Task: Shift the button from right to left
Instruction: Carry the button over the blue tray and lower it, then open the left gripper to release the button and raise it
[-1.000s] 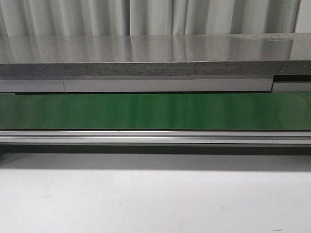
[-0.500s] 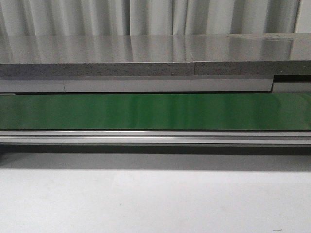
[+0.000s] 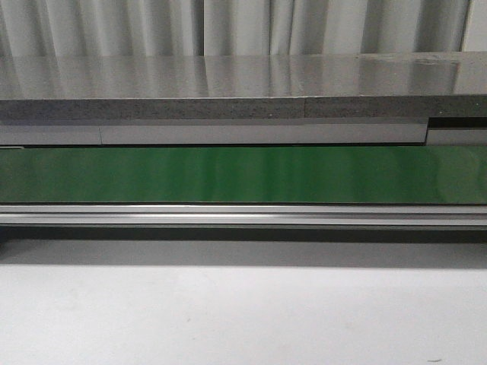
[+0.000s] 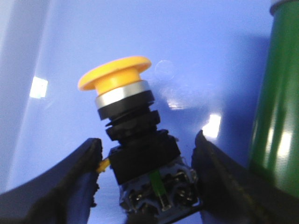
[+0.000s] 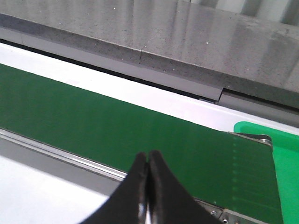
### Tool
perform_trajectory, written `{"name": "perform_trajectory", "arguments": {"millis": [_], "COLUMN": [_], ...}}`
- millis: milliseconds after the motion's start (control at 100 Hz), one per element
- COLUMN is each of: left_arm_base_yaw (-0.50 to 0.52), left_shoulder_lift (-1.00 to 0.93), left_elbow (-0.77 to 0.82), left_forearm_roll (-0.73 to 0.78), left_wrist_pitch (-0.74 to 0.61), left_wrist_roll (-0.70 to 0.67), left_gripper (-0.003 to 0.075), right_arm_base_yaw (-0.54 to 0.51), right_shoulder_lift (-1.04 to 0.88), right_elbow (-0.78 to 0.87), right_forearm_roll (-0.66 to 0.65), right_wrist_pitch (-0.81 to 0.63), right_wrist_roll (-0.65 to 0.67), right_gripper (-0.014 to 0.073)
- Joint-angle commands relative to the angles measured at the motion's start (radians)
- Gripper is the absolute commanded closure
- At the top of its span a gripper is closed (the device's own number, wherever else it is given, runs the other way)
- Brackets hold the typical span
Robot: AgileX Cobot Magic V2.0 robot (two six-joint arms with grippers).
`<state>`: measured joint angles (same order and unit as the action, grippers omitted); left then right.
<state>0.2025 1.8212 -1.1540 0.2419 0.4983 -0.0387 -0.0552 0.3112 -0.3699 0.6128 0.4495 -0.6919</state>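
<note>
The button shows only in the left wrist view: a yellow-orange mushroom cap on a silver ring and a black body with a green mark. It sits tilted over a blue surface. My left gripper is open with one finger on each side of the body. A strip of blue shows between the left finger and the body, and only a small yellow tab reaches that finger. My right gripper is shut and empty above the green belt. Neither arm nor the button shows in the front view.
A green cylinder stands close beside the left gripper. The conveyor's green belt runs across the front view, with a metal rail in front and a grey stone shelf behind. A bright green tray lies at the belt's end.
</note>
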Motion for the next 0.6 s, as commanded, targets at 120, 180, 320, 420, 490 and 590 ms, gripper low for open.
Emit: {"name": "perform_trajectory", "arguments": {"millis": [120,180,320,420,490,590], "left_arm_base_yaw": [0.001,0.001,0.001,0.001,0.001,-0.002], "left_shoulder_lift": [-0.049,-0.053,-0.057,-0.075,-0.1,-0.154], "left_elbow": [-0.025,-0.025,-0.027,-0.027,-0.027,-0.027], "left_forearm_roll": [0.007,0.007,0.014,0.014,0.014,0.004], "left_wrist_pitch": [-0.041,-0.041,-0.031,-0.028,-0.037,-0.056], "left_wrist_roll": [-0.004,-0.006,-0.006,-0.012,-0.012,-0.014], "left_gripper": [0.0257,0.0227,0.0206,0.0206,0.0209,0.0211], "right_arm_base_yaw": [0.002,0.002,0.002,0.002,0.002,0.002], "right_shoulder_lift": [0.007,0.007,0.007,0.007,0.007,0.007], "right_elbow": [-0.027,-0.027,-0.027,-0.027,-0.027,-0.027], "right_forearm_roll": [0.024,0.024,0.024,0.024,0.024,0.024], "right_wrist_pitch": [-0.072,-0.072,-0.072,-0.072,-0.072,-0.072], "right_wrist_roll": [-0.006,-0.006,-0.006,-0.006,-0.006,-0.006], "right_gripper": [0.0662,0.0662,0.0662,0.0662,0.0662,0.0662]}}
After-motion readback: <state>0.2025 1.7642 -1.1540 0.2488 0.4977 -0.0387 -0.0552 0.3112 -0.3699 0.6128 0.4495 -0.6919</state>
